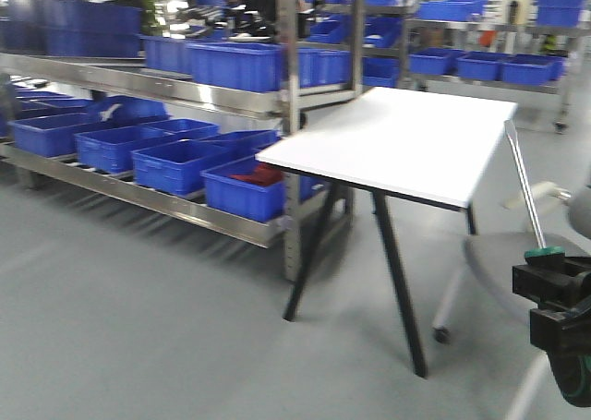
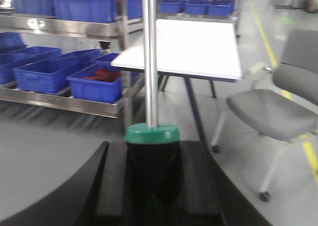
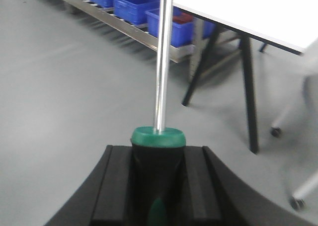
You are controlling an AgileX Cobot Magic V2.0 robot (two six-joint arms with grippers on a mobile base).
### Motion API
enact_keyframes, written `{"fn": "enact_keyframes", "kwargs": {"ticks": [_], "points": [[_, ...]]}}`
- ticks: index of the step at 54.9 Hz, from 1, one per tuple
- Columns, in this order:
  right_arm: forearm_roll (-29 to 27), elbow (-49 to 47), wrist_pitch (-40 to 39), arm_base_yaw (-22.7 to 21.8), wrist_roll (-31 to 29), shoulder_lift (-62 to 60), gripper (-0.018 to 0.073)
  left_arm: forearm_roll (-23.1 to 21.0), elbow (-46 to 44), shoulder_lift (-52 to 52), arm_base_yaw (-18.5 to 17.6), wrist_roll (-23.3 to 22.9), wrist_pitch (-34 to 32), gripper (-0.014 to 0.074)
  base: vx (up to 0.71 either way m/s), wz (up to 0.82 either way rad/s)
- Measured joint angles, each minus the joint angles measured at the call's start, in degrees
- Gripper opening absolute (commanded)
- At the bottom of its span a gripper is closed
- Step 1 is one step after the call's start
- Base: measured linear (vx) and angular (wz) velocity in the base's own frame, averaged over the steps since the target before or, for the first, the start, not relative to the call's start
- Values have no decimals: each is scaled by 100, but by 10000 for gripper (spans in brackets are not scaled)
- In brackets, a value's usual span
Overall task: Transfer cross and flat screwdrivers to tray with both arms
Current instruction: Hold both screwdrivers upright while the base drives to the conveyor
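Screwdriver one (image 2: 150, 87) stands shaft-up, its handle clamped in my left claw (image 2: 151, 159); screwdriver two (image 3: 161, 87) stands likewise in my right claw (image 3: 158, 161). On the rack (image 2: 64, 104), one blue crate (image 2: 94, 91) holds something red (image 2: 102, 75).

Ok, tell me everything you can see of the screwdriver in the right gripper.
The screwdriver has a long thin shiny silver shaft, seemingly metal, leaving the top of the wrist view, tip unseen. A green collar caps its black handle. It is held in the air, handle clamped between the black jaws of the right gripper, shaft pointing straight out from them.
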State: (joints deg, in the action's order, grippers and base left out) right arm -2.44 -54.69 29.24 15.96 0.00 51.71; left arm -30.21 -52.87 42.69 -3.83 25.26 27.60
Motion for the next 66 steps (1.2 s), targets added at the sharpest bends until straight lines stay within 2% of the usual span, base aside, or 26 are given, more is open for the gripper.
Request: {"fn": "enact_keyframes", "kwargs": {"ticks": [66], "points": [[5,0,109,0,0,0,-8,0,0,0,0,0,45,1,59,63]]}}
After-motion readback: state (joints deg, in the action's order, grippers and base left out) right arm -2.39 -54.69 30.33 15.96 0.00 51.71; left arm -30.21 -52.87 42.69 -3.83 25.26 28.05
